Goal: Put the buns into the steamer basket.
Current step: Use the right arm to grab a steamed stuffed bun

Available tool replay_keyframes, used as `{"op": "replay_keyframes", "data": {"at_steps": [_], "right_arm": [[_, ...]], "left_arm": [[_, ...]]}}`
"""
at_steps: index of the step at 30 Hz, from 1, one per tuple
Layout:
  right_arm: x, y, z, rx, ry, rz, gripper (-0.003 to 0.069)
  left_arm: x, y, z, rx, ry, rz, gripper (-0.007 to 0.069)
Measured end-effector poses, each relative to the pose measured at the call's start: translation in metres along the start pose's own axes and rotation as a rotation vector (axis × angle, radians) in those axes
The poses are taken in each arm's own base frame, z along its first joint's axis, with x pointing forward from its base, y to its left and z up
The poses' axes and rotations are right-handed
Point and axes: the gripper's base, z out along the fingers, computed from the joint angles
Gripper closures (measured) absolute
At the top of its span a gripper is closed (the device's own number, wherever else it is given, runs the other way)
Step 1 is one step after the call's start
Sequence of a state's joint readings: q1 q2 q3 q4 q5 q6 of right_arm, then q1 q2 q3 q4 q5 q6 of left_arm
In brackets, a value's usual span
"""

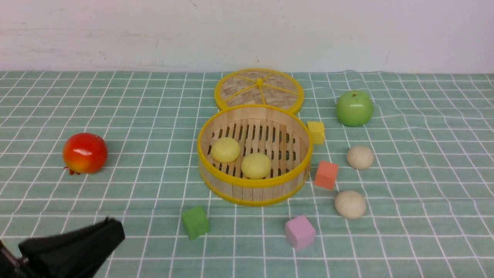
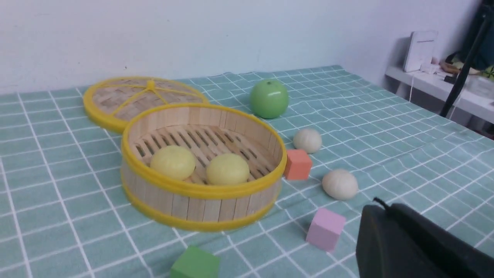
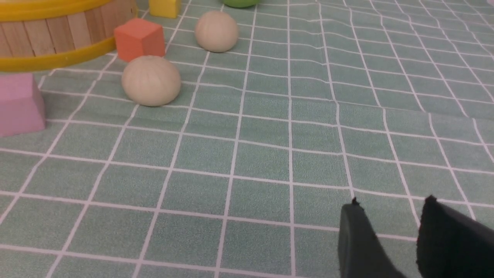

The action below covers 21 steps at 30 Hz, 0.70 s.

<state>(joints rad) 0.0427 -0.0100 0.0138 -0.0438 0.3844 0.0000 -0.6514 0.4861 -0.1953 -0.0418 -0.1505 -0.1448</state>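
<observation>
1. Green checked tablecloth is covering the whole bench, with a pale wall running behind it.
2. Steamer basket is sitting mid-cloth, uncovered. First yellow bun and second yellow bun are lying inside on the slats, just beside each other.
3. Two buns are lying outside, both to the basket's right: far beige bun and near beige bun. An orange cube is sitting between them and the basket wall.
4. Left gripper is hanging high off the basket's front-left, well apart from it, with its jaws closed to a point and carrying nothing.
5. Right gripper is showing its jaws parted and empty (the front camera is not catching it). The near beige bun is lying ahead of it, toward the basket.
6. Judgement: the right arm is sitting nearer to both remaining buns. Being round, they are offering no long axis, so any jaw angle should serve.
</observation>
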Motion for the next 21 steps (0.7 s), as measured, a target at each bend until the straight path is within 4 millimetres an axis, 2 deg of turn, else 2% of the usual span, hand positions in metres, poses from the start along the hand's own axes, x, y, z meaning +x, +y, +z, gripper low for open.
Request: {"op": "replay_keyframes", "data": {"at_steps": [5, 10, 14, 16, 18, 20, 21], "right_arm": [[-0.002, 0.001, 0.001, -0.011, -0.033, 0.052, 0.0419], [-0.018, 0.004, -0.001, -0.099, -0.212, 0.504, 0.0419], [-0.029, 0.001, -0.004, -0.133, -0.332, 0.693, 0.0421], [-0.033, 0.002, -0.006, -0.148, -0.316, 0.707, 0.0428], [-0.049, 0.006, -0.011, -0.177, -0.214, 0.667, 0.0452], [-0.075, 0.012, -0.011, -0.193, -0.014, 0.543, 0.0489], [-0.084, 0.013, -0.013, -0.201, 0.025, 0.5, 0.0498]], "left_arm": [[0.016, 0.003, -0.001, -0.009, 0.045, -0.001, 0.0638], [0.026, 0.005, -0.002, -0.019, 0.111, -0.001, 0.0638], [0.03, 0.005, -0.003, -0.025, 0.153, -0.001, 0.0638], [0.03, 0.005, -0.003, -0.026, 0.161, -0.002, 0.0638], [0.031, 0.005, -0.003, -0.027, 0.164, -0.002, 0.0638], [0.031, 0.005, -0.003, -0.027, 0.165, -0.002, 0.0638], [0.031, 0.005, -0.003, -0.027, 0.165, -0.002, 0.0638]]}}
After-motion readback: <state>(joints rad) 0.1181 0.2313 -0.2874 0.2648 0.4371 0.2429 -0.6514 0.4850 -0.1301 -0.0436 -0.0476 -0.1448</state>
